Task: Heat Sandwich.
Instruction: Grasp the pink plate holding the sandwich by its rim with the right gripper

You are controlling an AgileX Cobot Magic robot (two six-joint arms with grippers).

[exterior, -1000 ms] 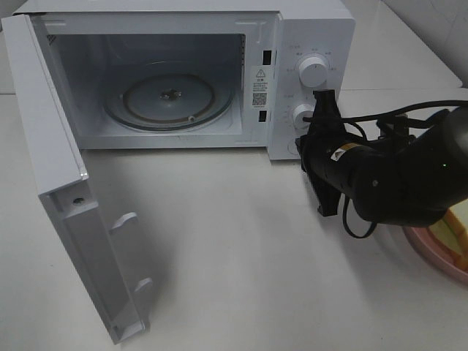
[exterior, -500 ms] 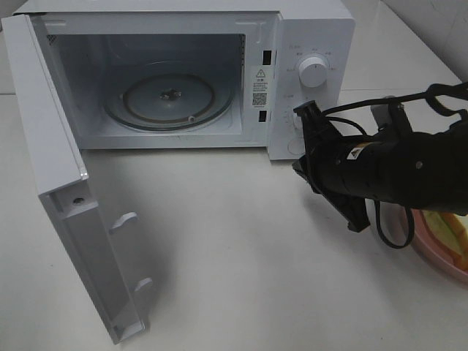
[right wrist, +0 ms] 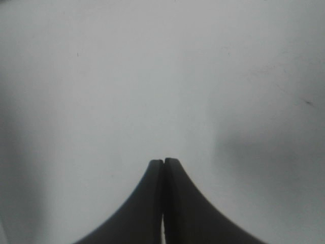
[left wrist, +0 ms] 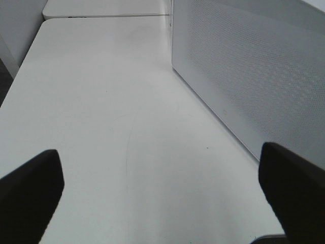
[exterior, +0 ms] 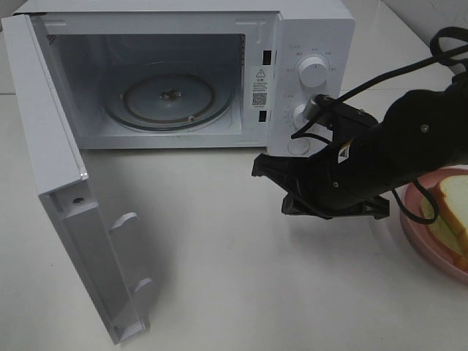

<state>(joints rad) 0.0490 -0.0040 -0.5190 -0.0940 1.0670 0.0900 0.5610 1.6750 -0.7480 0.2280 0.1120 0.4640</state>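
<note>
On pink plate (exterior: pixel 423 251), sandwich (exterior: pixel 453 208).

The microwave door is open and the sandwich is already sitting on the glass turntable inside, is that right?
No. The microwave door is open, but the sandwich is on the pink plate outside, at the right edge, not on the glass turntable. The exterior high view shows this.

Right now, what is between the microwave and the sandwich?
In the exterior high view, only the robot's black right arm, ending in the shut right gripper, hangs over the table between the microwave and the sandwich on its pink plate.
</note>
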